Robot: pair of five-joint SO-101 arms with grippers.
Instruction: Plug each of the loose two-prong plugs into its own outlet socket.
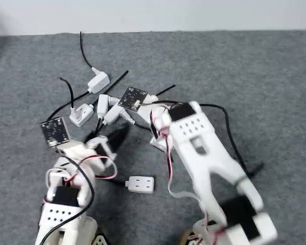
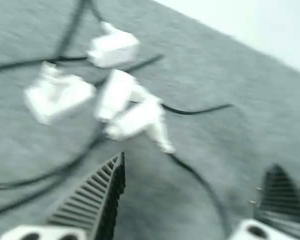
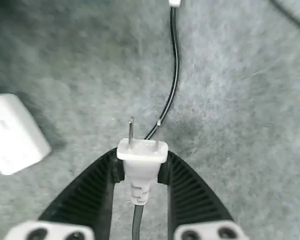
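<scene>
My right gripper [image 3: 142,161] is shut on a white two-prong plug [image 3: 141,150], whose prongs point away from the wrist over the grey carpet. Its black cord [image 3: 174,65] trails back toward the wrist. A white block [image 3: 12,135] lies on the carpet to one side of this plug. My left gripper [image 2: 195,192] is open with nothing between its ribbed black fingers [image 2: 102,197]. Beyond it lie several white outlet sockets with plugs [image 2: 132,115] in them and black cords. In the high view these sockets [image 1: 103,105] cluster left of centre. A white outlet socket [image 1: 141,184] lies between the two arms, near the front.
Black cords [image 1: 84,51] run from the socket cluster toward the back of the carpet. A black cable [image 1: 229,132] loops to the right of the right arm. The carpet stretches bare to the far right and back.
</scene>
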